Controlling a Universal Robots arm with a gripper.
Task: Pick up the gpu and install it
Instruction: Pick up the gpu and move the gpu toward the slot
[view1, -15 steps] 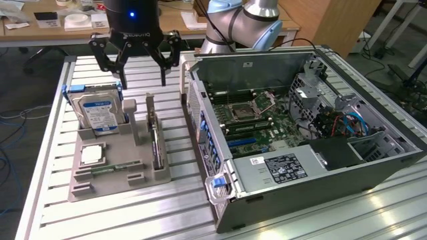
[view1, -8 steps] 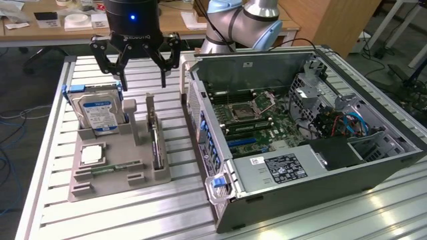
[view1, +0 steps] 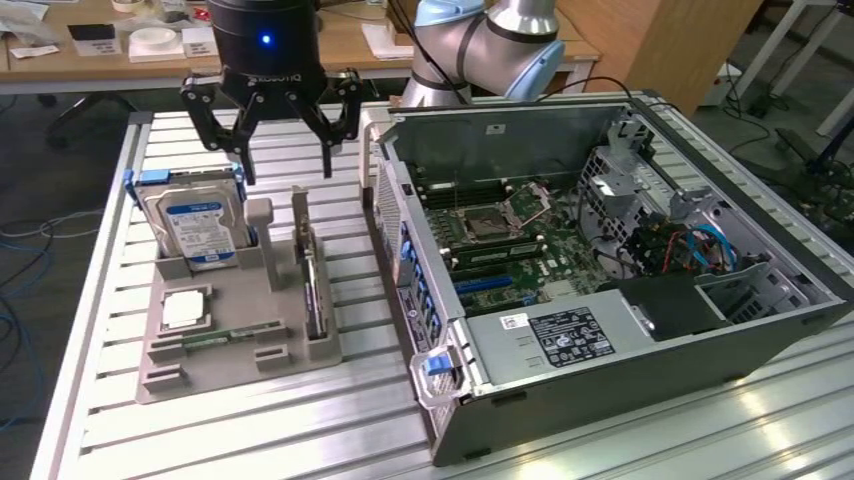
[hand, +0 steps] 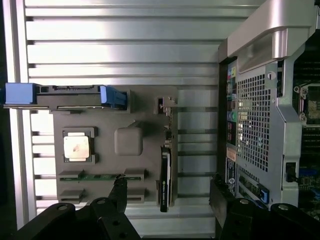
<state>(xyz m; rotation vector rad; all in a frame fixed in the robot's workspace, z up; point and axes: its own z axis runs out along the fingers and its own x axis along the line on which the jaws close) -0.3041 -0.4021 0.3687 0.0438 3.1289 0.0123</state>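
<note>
So the pincer (view1: 283, 168) is spread wide and holding nothing, hanging over the right side of the grey tray (view1: 220, 375) on the slatted worktop (view1: 240, 440). The gpu (view1: 311, 295) stands on edge in a slot at the tray's side toward the exterior view's right, near the open computer case (view1: 601, 335). A hard drive (view1: 200, 230) stands upright toward the left.
</note>
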